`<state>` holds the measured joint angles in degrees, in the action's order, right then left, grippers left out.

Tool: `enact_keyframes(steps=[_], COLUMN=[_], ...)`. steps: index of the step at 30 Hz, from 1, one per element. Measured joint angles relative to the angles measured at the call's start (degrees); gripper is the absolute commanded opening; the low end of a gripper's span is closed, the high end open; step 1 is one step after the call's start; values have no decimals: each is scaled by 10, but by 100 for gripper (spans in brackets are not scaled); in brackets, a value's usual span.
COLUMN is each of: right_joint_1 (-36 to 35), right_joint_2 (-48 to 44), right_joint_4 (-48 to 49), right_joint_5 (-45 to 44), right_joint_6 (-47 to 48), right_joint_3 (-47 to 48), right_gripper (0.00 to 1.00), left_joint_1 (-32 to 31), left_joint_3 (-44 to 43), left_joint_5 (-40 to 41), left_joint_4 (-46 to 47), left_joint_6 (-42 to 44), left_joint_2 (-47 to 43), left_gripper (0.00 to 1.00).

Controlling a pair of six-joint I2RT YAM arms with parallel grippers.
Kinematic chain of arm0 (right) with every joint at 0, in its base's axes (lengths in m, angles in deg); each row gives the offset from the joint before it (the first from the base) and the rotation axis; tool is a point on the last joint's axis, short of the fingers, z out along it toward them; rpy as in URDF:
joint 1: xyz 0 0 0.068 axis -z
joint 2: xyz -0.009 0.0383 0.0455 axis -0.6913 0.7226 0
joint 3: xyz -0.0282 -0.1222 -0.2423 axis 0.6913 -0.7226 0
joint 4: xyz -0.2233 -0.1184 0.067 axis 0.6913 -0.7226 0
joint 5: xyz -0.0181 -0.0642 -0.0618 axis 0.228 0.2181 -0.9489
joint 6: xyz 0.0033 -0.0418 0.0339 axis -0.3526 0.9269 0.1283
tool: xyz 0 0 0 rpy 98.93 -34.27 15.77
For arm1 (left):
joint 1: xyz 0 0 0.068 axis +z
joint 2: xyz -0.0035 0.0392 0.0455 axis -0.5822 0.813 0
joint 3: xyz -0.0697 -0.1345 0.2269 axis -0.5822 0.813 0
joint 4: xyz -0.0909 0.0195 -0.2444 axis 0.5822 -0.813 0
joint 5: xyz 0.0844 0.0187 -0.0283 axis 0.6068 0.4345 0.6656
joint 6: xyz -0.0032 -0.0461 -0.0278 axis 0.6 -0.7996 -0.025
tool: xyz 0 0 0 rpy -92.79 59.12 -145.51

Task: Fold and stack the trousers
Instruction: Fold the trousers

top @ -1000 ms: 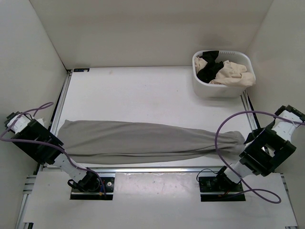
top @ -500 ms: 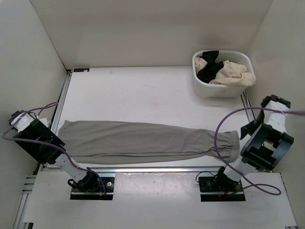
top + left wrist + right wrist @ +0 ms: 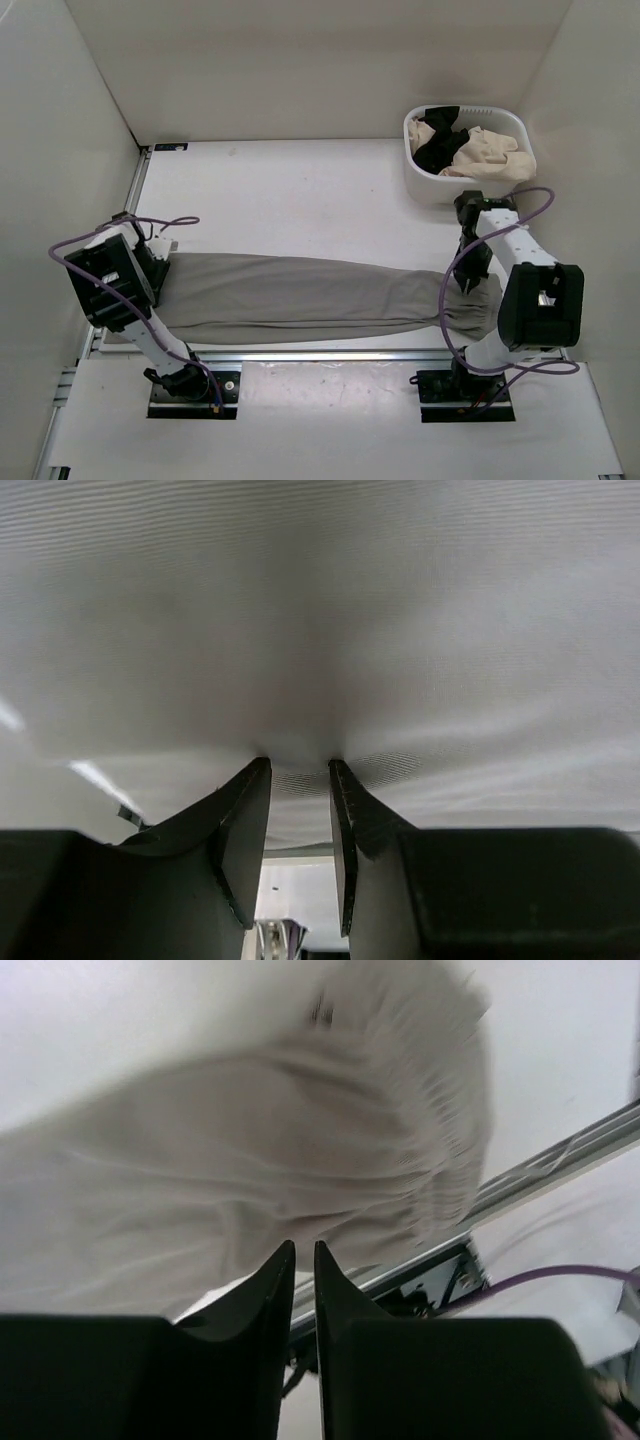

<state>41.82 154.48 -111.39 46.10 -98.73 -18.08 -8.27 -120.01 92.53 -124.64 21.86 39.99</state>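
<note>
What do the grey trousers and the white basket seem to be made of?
The trousers look like a soft, matt, mid-grey fabric, probably a knit: they lie limp with shallow creases, and the right wrist view shows a gathered cuff. The basket looks like rigid white plastic with a smooth finish: its wall and rim hold an even, moulded shape. Neither material can be confirmed by sight alone.
</note>
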Motion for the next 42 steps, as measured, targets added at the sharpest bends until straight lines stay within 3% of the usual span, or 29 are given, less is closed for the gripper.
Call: enact_keyframes(steps=[5, 12, 20, 29, 33, 38, 42], right_joint_1=[-14, -4, 77, 90, 92, 95, 99], right_joint_2=[7, 89, 187, 236, 240, 223, 163], right_joint_4=[17, 81, 91, 144, 150, 146, 134], right_joint_5=[43, 44, 21, 25, 35, 57, 71], right_joint_6=[-33, -89, -104, -89, -70, -39, -27], right_joint_3=[-92, -110, 13, 115, 148, 162, 161], right_gripper=[17, 16, 16, 16, 26, 38, 40], left_joint_1=[-10, -27, -47, -96, -102, -100, -83], left_joint_3=[3, -32, -172, -328, -365, -329, -301], left_joint_5=[30, 51, 56, 30, 10, 20, 29], left_joint_4=[12, -19, -75, -11, 3, 18, 2], left_joint_6=[-14, -35, -53, -65, -69, -67, -79], left_joint_2=[34, 75, 174, 246, 263, 239, 206], left_gripper=[42, 42, 42, 43, 51, 55, 58])
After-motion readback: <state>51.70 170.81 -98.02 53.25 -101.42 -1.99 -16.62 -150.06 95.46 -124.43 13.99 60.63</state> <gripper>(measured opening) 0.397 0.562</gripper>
